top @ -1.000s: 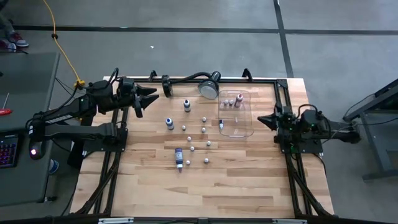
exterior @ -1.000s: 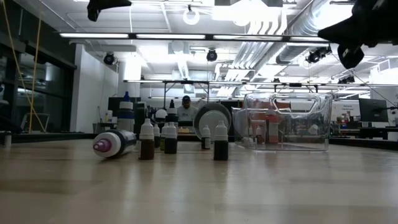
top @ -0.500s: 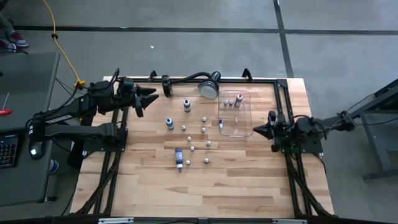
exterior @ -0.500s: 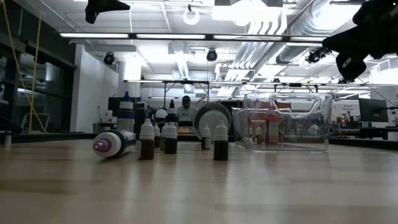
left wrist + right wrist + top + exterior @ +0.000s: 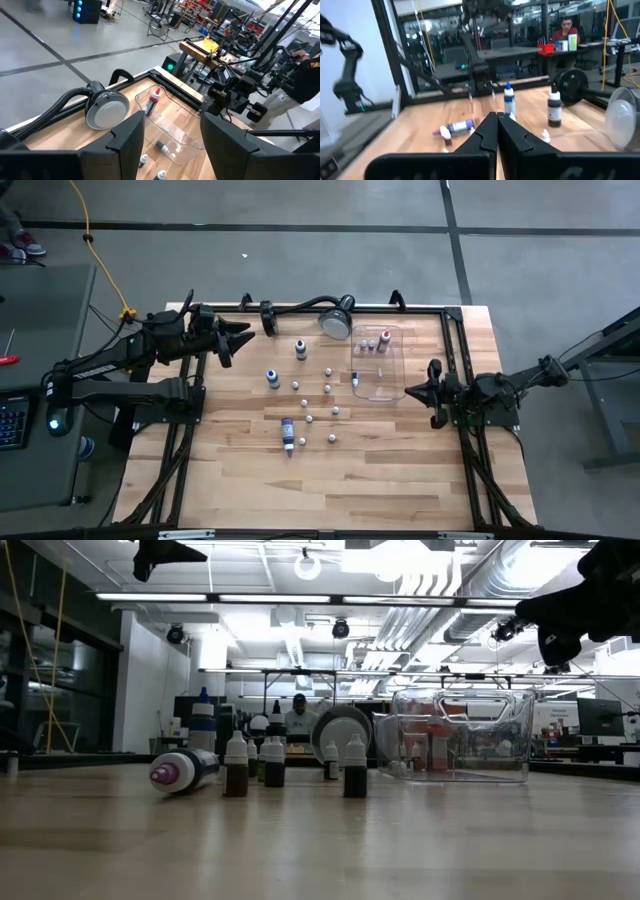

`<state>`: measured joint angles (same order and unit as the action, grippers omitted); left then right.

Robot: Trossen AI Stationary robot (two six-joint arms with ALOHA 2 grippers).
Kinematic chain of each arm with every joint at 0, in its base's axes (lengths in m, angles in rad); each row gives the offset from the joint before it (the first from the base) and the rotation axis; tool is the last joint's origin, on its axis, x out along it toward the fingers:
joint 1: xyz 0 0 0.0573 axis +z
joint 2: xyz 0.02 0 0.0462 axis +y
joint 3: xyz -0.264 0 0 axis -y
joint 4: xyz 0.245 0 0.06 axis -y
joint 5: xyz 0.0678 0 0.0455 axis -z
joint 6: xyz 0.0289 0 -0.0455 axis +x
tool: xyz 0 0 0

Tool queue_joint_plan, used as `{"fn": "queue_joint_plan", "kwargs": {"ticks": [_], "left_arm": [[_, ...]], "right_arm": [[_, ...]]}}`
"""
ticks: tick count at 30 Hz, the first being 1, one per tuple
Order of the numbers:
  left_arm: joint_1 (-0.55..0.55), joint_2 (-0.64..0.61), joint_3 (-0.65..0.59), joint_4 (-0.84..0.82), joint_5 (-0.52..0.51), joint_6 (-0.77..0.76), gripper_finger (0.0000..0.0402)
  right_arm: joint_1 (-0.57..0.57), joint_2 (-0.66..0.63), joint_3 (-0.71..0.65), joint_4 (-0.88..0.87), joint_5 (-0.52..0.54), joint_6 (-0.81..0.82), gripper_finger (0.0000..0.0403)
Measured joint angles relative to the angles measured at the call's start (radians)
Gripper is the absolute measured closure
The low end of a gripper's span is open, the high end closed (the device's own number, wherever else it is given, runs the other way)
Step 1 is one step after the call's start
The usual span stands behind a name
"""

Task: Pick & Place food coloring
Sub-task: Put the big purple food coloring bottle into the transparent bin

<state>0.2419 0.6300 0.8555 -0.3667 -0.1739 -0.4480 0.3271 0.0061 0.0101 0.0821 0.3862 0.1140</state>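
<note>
1. I count three larger bottles (image 5: 272, 377) on the desk (image 5: 380, 470): two upright, one lying on its side.
2. Eight small white-capped dropper bottles (image 5: 327, 388) stand loose on the desk, as far as I can tell.
3. One clear tray (image 5: 395, 360), with what look like four bottles in the tray (image 5: 384, 340).
4. One round lamp head (image 5: 336, 320).
5. Two arms: one left end effector (image 5: 245, 332), one right end effector (image 5: 408, 391).

Your left gripper (image 5: 246, 333) hovers at the table's far-left corner, fingers apart. Your right gripper (image 5: 410, 391) hovers closed.
</note>
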Motion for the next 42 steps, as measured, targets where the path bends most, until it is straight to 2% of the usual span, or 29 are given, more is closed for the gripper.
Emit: {"fn": "queue_joint_plan", "kwargs": {"ticks": [8, 12, 17, 19, 24, 29, 34, 42], "left_arm": [[0.000, 0.000, 0.000, -0.043, -0.061, 0.034, 0.0211], [0.000, 0.000, 0.000, -0.041, -0.054, 0.053, 0.0211], [0.000, 0.002, 0.000, -0.065, 0.011, 0.058, 0.0211], [0.000, 0.003, -0.001, -0.073, 0.034, 0.058, 0.0211], [0.000, 0.002, -0.001, -0.108, 0.097, 0.047, 0.0211], [0.000, 0.002, -0.001, -0.132, 0.237, 0.065, 0.0211], [0.000, 0.003, -0.001, -0.202, 0.361, 0.237, 0.0211], [0.000, 0.036, -0.001, -0.280, 0.433, 0.463, 0.0211]], "right_arm": [[-0.051, 0.007, 0.000, -0.009, -0.037, -0.055, 0.0403], [-0.120, 0.007, 0.000, -0.024, -0.136, -0.063, 0.0403], [-0.230, 0.007, 0.000, -0.051, -0.303, -0.047, 0.0403], [-0.268, 0.012, 0.000, -0.055, -0.336, -0.046, 0.0403], [-0.338, 0.023, 0.000, -0.056, -0.337, -0.033, 0.0403], [-0.369, 0.026, -0.001, -0.056, -0.336, -0.010, 0.0403], [-0.369, 0.026, -0.001, -0.056, -0.335, -0.010, 0.0402], [-0.369, 0.026, -0.001, -0.056, -0.334, -0.010, 0.0402]]}}
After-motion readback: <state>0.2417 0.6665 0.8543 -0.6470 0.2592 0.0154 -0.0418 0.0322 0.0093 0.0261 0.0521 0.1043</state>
